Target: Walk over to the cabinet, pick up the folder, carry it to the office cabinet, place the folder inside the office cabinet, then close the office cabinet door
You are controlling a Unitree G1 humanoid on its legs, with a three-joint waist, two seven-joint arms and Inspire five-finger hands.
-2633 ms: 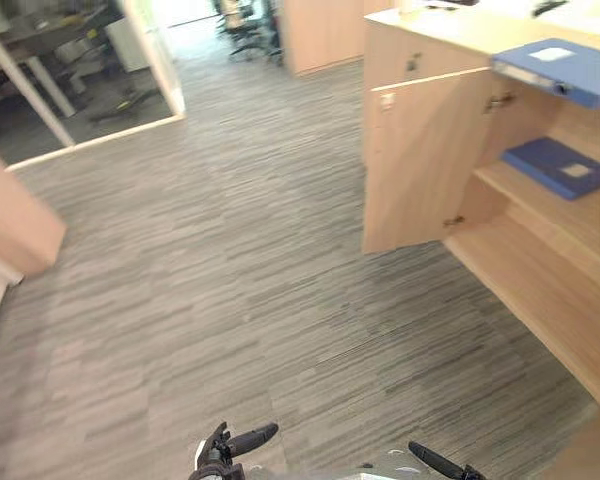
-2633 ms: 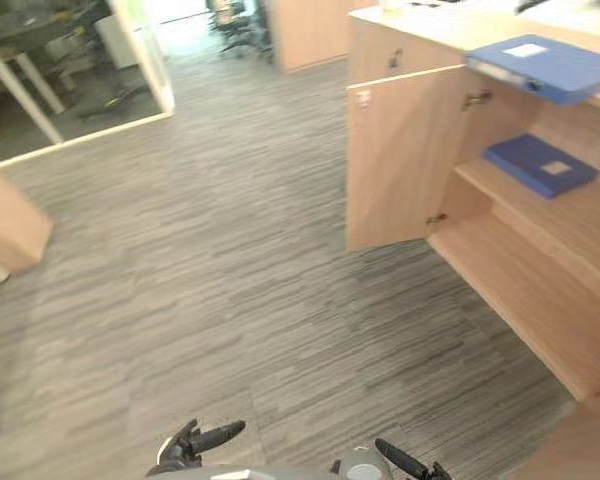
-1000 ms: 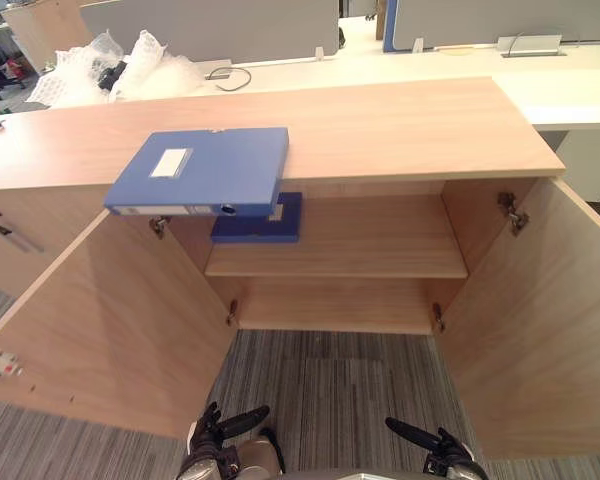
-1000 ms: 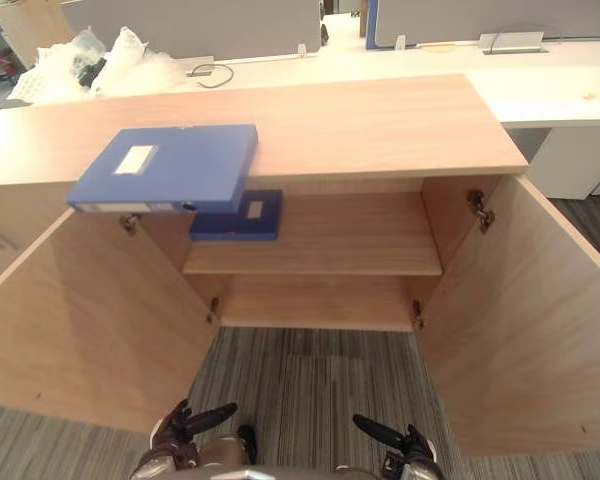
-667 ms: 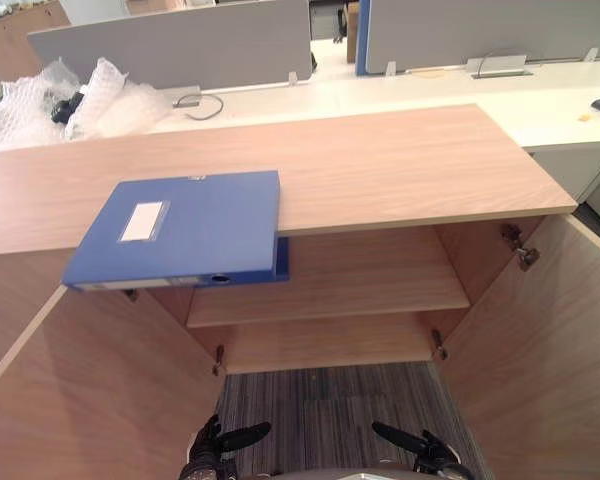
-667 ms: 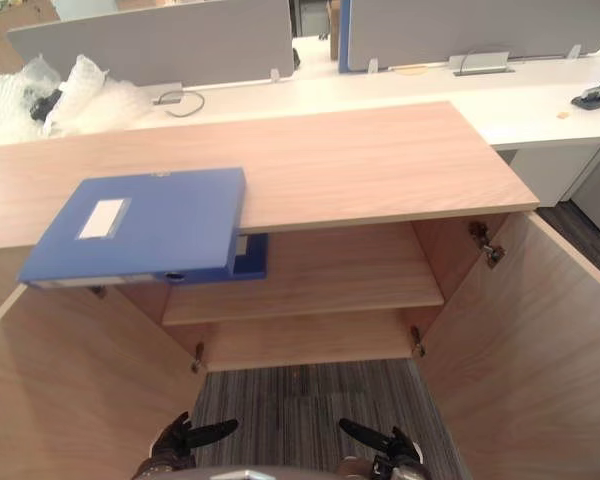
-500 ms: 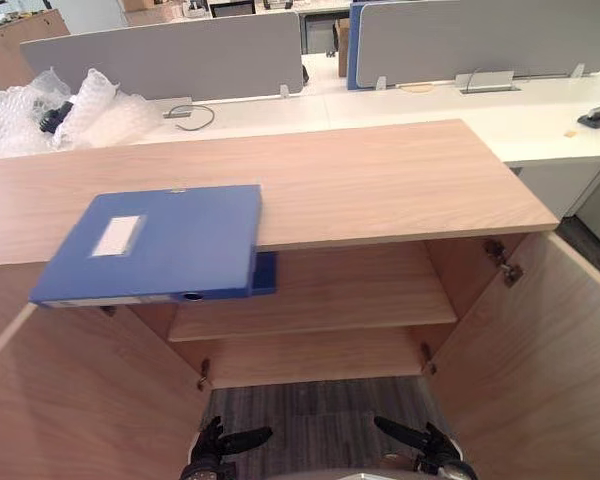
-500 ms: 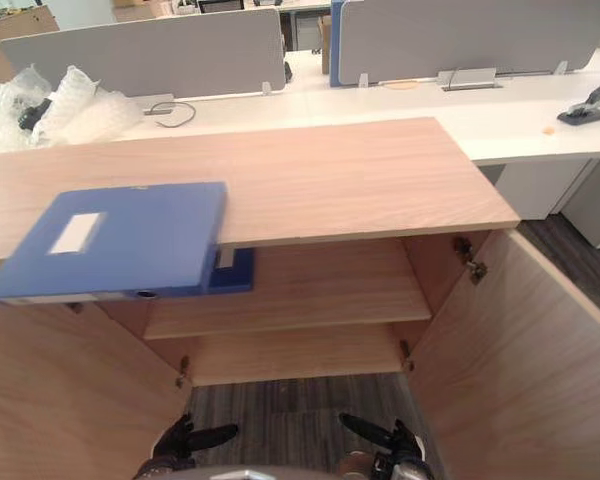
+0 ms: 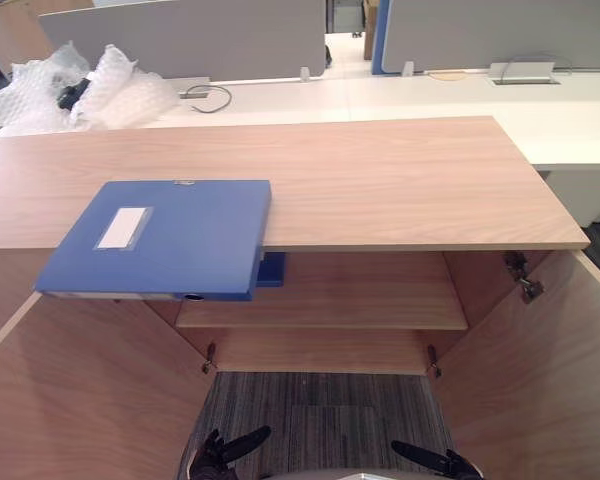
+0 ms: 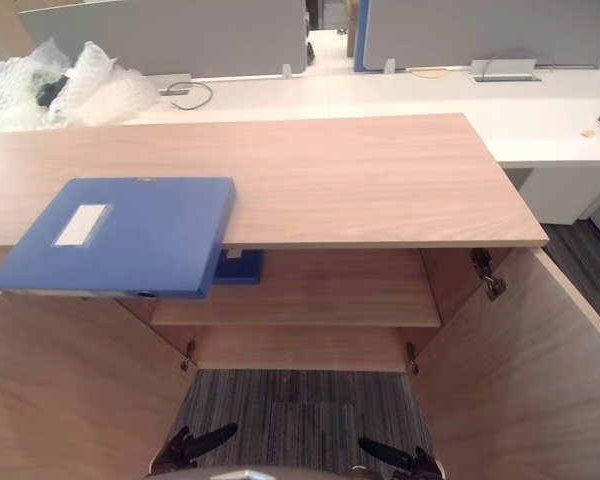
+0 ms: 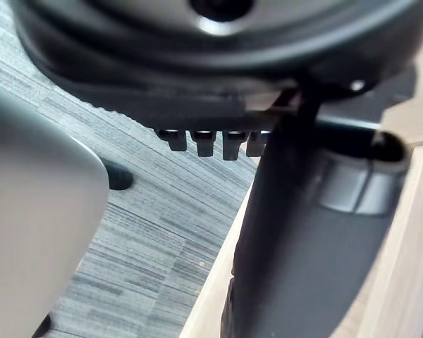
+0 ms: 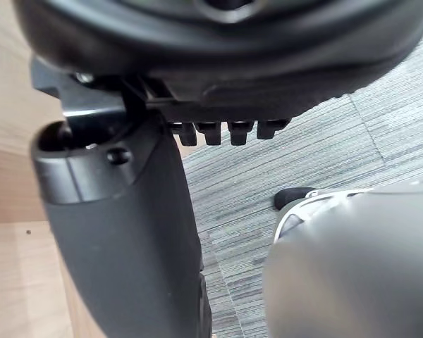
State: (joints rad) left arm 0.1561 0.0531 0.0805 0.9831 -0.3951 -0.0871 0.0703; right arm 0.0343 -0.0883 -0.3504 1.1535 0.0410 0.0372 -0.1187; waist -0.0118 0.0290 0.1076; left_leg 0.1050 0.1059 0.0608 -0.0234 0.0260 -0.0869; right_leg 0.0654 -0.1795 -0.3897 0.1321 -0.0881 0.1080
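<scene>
A blue folder [image 9: 160, 250] with a white label lies flat on the left of the wooden cabinet top [image 9: 400, 180], its near end overhanging the front edge. Below it, a second blue folder [image 9: 271, 270] sits on the shelf [image 9: 350, 295] inside the cabinet, mostly hidden by the first. Both cabinet doors stand wide open, the left door [image 9: 80, 400] and the right door [image 9: 550, 380]. My left hand [image 9: 225, 455] and right hand [image 9: 435, 462] hang low over the carpet in front of the cabinet, far below the folder. Both are open and empty, fingers [image 11: 204, 141] and fingers [image 12: 229, 132] straight.
The open doors flank a strip of grey carpet [image 9: 320, 420] between me and the shelves. Behind the cabinet runs a white desk [image 9: 430, 100] with bubble wrap [image 9: 90, 85], a cable [image 9: 212, 95] and grey partition screens [image 9: 190, 35].
The camera has swung from the carpet round to face the open cabinet and shifted slightly since. The folders and doors have not moved. Both hands stay low and empty.
</scene>
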